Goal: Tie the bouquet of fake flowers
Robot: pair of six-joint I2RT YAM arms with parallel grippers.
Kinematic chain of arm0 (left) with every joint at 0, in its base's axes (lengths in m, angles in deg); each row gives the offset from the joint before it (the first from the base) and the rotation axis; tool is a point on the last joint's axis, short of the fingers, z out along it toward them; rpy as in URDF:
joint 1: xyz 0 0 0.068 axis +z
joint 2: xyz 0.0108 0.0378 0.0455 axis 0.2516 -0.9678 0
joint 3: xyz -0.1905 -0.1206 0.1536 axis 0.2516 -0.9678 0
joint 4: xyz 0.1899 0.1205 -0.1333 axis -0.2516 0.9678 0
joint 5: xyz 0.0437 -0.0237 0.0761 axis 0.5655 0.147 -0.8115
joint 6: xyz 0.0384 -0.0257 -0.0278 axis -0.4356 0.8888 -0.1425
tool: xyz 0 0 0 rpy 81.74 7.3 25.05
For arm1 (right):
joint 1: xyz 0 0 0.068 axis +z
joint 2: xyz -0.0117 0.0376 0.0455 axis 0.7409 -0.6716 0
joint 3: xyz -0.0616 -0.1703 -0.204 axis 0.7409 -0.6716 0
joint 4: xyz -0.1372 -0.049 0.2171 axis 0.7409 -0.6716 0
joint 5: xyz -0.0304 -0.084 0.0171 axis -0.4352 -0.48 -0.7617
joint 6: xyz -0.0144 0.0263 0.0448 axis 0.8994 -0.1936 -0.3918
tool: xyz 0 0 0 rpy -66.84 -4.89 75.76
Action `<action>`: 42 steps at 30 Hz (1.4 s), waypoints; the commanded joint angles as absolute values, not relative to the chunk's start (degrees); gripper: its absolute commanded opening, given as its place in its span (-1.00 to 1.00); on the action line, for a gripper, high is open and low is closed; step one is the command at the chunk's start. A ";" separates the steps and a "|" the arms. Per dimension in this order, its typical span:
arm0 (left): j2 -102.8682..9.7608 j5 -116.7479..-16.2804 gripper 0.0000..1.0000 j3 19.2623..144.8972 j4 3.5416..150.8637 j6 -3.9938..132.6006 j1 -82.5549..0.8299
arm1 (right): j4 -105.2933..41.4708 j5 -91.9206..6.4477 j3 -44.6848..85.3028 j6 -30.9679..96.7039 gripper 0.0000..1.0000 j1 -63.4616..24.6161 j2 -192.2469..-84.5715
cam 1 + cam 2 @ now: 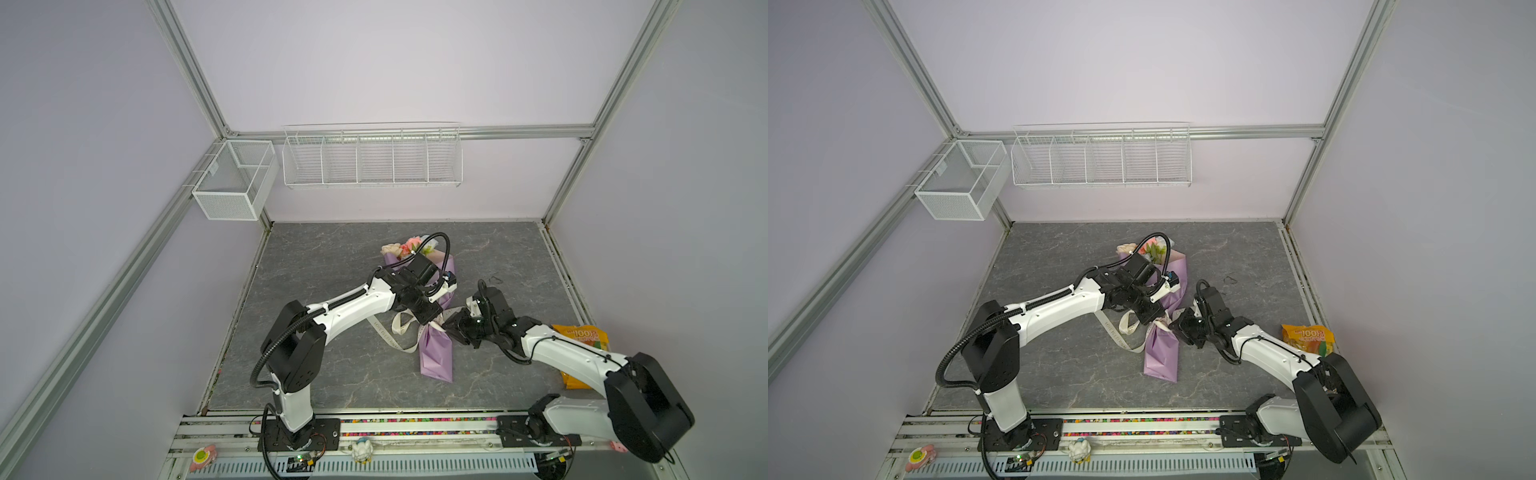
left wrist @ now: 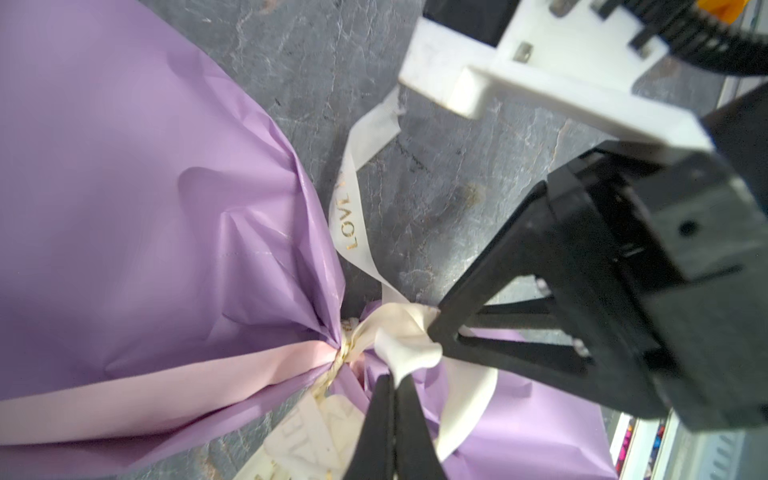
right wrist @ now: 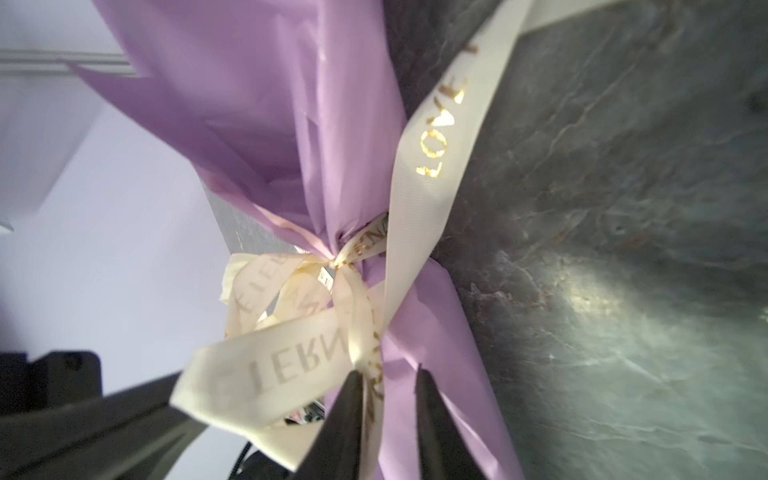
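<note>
Pinching the ribbon (image 2: 409, 349) at its knot, the left gripper (image 2: 395, 382) has its fingers closed on it. The right gripper (image 3: 387, 370) has its fingers parted around a ribbon strand against the bouquet (image 1: 436, 353).

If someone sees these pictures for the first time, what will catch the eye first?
The lilac-wrapped bouquet lies in the middle of the grey table, with both arms bent over its narrow waist. There a cream ribbon with gold letters is knotted; the left tool is shut on it, while the right tool stands open around one strand. An orange snack bag lies near the table's right edge.
</note>
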State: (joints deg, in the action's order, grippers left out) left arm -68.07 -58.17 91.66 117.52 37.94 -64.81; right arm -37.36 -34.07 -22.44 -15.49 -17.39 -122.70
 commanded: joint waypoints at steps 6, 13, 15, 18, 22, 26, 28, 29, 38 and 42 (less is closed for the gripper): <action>-65.69 -51.17 -1.00 87.32 109.65 43.92 -63.25 | -34.44 -41.30 -25.34 11.36 -0.24 -19.25 -111.32; -65.40 -48.54 -1.00 85.74 106.86 46.12 -62.10 | -22.73 -39.61 -32.93 42.95 -0.20 -17.57 -103.98; -65.43 -48.25 -1.00 85.60 106.74 46.21 -61.95 | -25.97 -37.84 -31.29 47.89 -0.20 -17.41 -105.15; -65.47 -48.05 -1.00 85.64 106.97 46.22 -61.80 | -24.67 -38.25 -31.15 49.34 -0.19 -17.52 -107.74; -65.62 -47.86 -1.00 85.65 107.26 46.25 -61.79 | -22.70 -34.00 -29.25 50.49 -0.17 -17.38 -111.19; -65.82 -47.57 -1.00 85.70 107.48 46.23 -61.72 | -21.13 -32.68 -28.04 52.08 -0.17 -17.31 -114.14; -65.88 -47.35 -1.00 85.74 107.53 46.25 -61.71 | -20.77 -33.93 -27.01 51.54 -0.17 -17.33 -115.62; -65.94 -47.34 -1.00 85.77 107.53 46.23 -61.72 | -20.57 -34.00 -26.64 51.77 -0.18 -17.31 -116.60; -66.01 -46.98 -1.00 86.20 108.20 45.93 -61.73 | -19.04 -34.64 -24.45 52.28 -0.36 -17.30 -122.06; -66.23 -46.64 -1.00 86.34 108.36 45.69 -61.70 | -18.20 -34.59 -23.99 53.12 -0.45 -17.26 -123.79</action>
State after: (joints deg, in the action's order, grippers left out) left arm -66.93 -48.79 86.31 107.88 45.72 -61.31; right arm -20.79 -34.94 -25.48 51.10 -17.63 -122.81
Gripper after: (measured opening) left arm 0.047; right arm 0.282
